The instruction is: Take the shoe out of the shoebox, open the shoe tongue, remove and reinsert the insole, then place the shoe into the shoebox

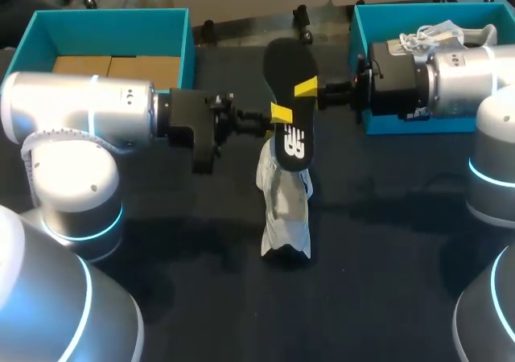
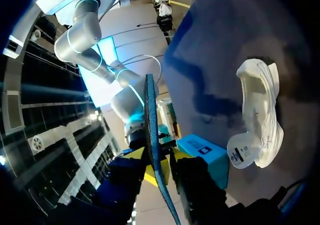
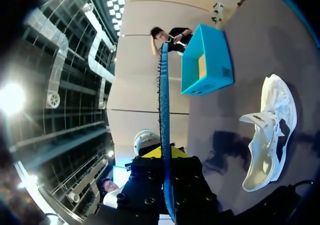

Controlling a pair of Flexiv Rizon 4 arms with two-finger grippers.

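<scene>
since the insole (image 1: 287,96) is pinched aloft by the left claw (image 1: 280,114) and the right claw (image 1: 306,88), removal seems done; reinsertion into the shoe (image 1: 286,211) laid on the table (image 1: 386,233), then boxing, is left.

A dark table (image 1: 386,241) lies under the left gripper (image 1: 280,114) and the right gripper (image 1: 306,88), which meet above its middle. Beyond the left gripper, at the far edge, brown cardboard (image 1: 113,66) lines the floor of the left box (image 1: 105,30). Just beside the right gripper, a pale laced shoe (image 1: 434,34) sits in the right box (image 1: 386,18).
</scene>
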